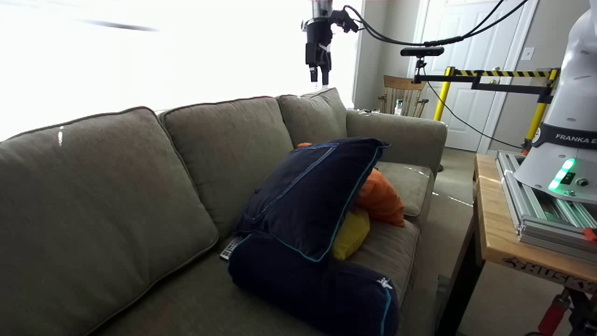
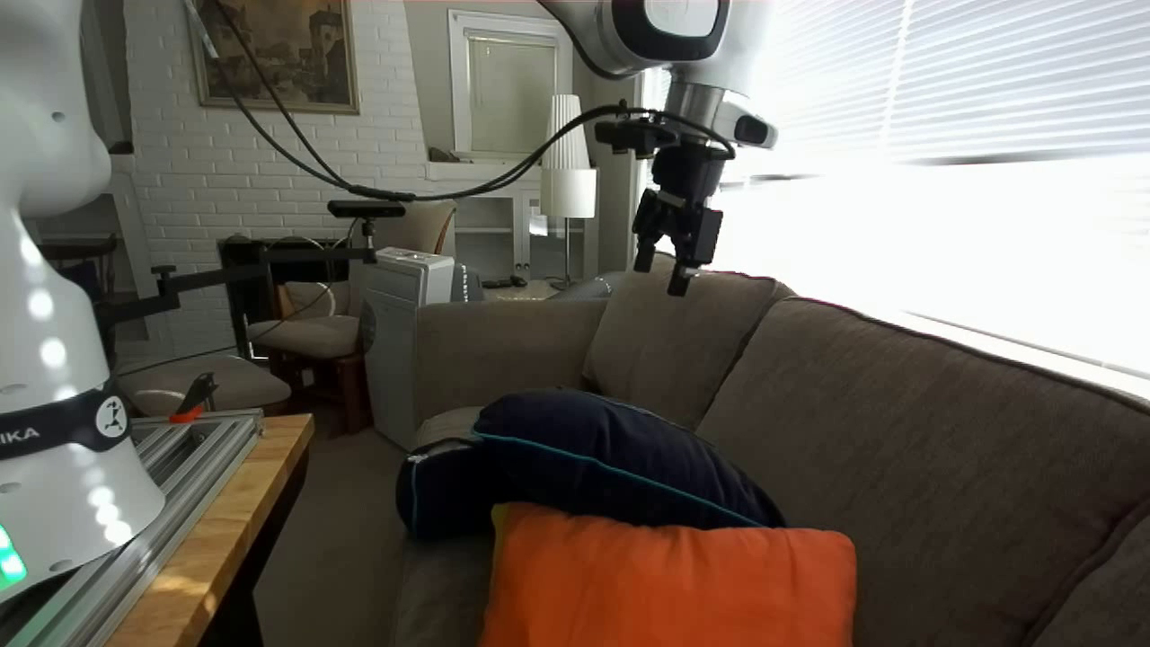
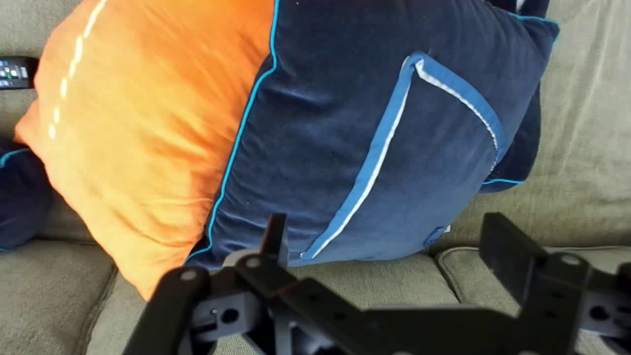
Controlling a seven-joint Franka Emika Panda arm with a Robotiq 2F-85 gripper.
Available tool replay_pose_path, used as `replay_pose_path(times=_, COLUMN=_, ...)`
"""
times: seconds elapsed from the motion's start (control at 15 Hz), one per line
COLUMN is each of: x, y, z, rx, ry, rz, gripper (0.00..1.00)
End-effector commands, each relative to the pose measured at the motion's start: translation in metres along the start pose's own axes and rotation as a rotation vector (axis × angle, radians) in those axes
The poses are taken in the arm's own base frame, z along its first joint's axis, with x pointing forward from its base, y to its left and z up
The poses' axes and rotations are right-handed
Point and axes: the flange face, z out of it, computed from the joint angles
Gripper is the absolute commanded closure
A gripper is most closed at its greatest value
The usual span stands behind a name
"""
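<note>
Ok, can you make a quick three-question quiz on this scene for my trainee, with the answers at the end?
1. Is the hand open or shut?
2. Which colour is the edge piping on the navy cushion: A red, B turquoise, C yellow?
3. In an exterior view, what small item shows beside the end of the roll, near the backrest?

Key:
1. Open, holding nothing.
2. B.
3. A remote.

Rounded white arm [image 1: 580,79] has black band lettered FRANKA [image 1: 569,137], green light strip [image 1: 562,174], thin black cables [image 1: 433,43], black two-finger gripper [image 2: 660,276].
</note>
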Motion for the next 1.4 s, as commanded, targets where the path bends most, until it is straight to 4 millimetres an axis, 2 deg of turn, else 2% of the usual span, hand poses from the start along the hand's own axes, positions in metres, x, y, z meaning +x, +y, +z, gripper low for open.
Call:
replay_pose_path(times=0.0, x=0.007, y=0.025, z=0.020, rx=-0.053, ry=-0.034, rz=0.036, gripper=0.00)
replay_pose_path(times=0.33, x=0.030, y=0.056, z=0.046, rx=-0.178, ry=0.064, rz=0.111, gripper=0.00)
replay_pose_path(times=0.4, x=0.031, y=0.057, z=0.050, rx=-0.143, ry=0.061, rz=0.106, gripper=0.00)
replay_pose_path(times=0.47, x=0.021, y=0.055, z=0.043, rx=-0.140, ry=0.045, rz=0.089, gripper=0.00)
replay_pose_path(times=0.67, x=0.025, y=0.057, z=0.053, rx=-0.140, ry=0.046, rz=0.090, gripper=0.00)
replay_pose_path(times=1.27, x=0.027, y=0.057, z=0.049, rx=-0.141, ry=0.055, rz=0.090, gripper=0.00)
replay_pose_path(times=1.33, x=0.032, y=0.056, z=0.055, rx=-0.146, ry=0.063, rz=0.074, gripper=0.00)
